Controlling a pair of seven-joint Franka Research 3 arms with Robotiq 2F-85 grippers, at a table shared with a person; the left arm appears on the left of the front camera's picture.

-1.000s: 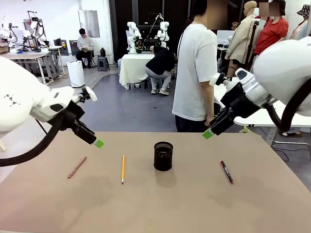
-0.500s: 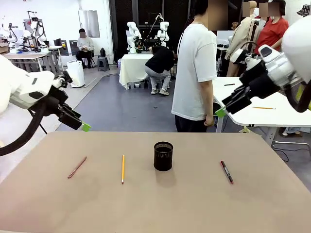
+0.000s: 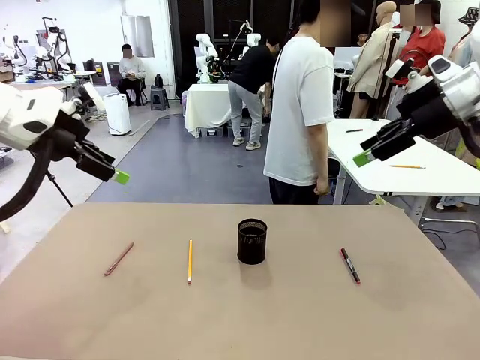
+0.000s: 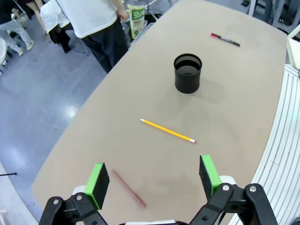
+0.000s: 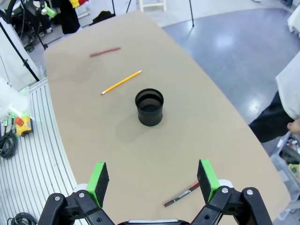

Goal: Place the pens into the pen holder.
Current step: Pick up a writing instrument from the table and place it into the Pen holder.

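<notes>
Both arms look like the same build. The left arm (image 3: 30, 124) is a fat, glossy white rounded shell that necks down into a matte black wrist block, and a thick black cable (image 3: 35, 182) loops out from under it. The right arm (image 3: 459, 86) has the same white casing, with a small white boxy fitting sitting on top of its black section. The jaws are black on both arms: chunky link-bar fingers with little silver pivot pins (image 4: 55, 201), each finger ending in a bright green rectangular pad (image 4: 98, 179). The right one has matching green pads (image 5: 206, 173) and round silver pins (image 5: 221, 190), with a bit of white plastic peeking out just behind the pads.
</notes>
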